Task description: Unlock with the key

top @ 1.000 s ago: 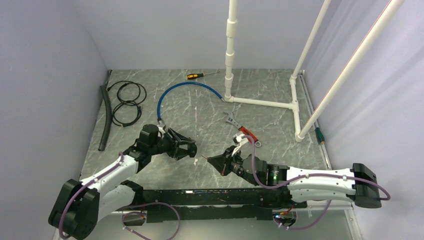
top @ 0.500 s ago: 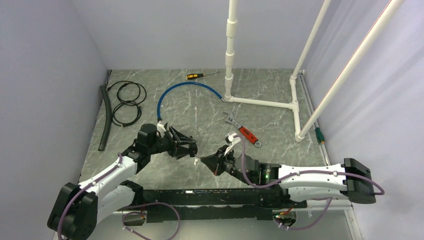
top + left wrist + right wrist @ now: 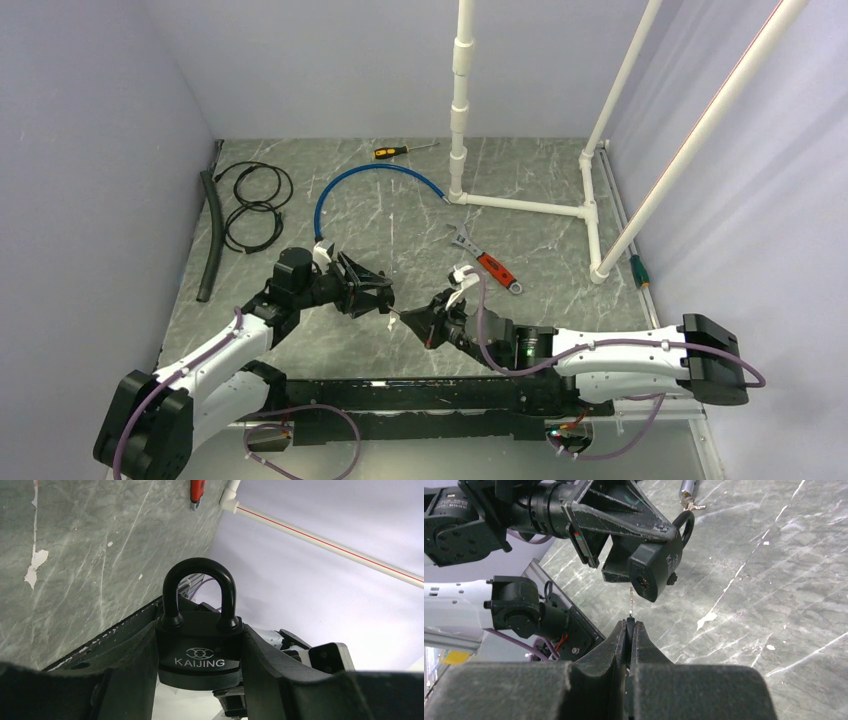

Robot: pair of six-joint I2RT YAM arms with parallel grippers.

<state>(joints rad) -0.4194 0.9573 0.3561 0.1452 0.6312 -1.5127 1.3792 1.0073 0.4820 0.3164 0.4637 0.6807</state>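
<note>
My left gripper point(image 3: 378, 297) is shut on a black KAIJING padlock point(image 3: 199, 647) and holds it off the table, shackle closed. In the right wrist view the padlock point(image 3: 655, 570) hangs ahead with its keyhole end facing me. My right gripper point(image 3: 410, 322) is shut on a thin silver key point(image 3: 630, 600). The key's blade sticks out from the closed fingertips and points up at the padlock. Its tip is just left of the keyhole in that view, at the padlock's edge; it has not entered. In the top view the two grippers almost meet near the table's front centre.
A red-handled adjustable wrench point(image 3: 486, 262) lies behind the right gripper. A blue hose point(image 3: 350, 185), a screwdriver point(image 3: 398, 150), black cables point(image 3: 250, 205) and a black tube point(image 3: 209, 235) lie further back and left. A white pipe frame point(image 3: 520, 205) stands at the back right.
My right gripper has moved left towards the left gripper, bringing the key up to the padlock. The left gripper has shifted only slightly.
</note>
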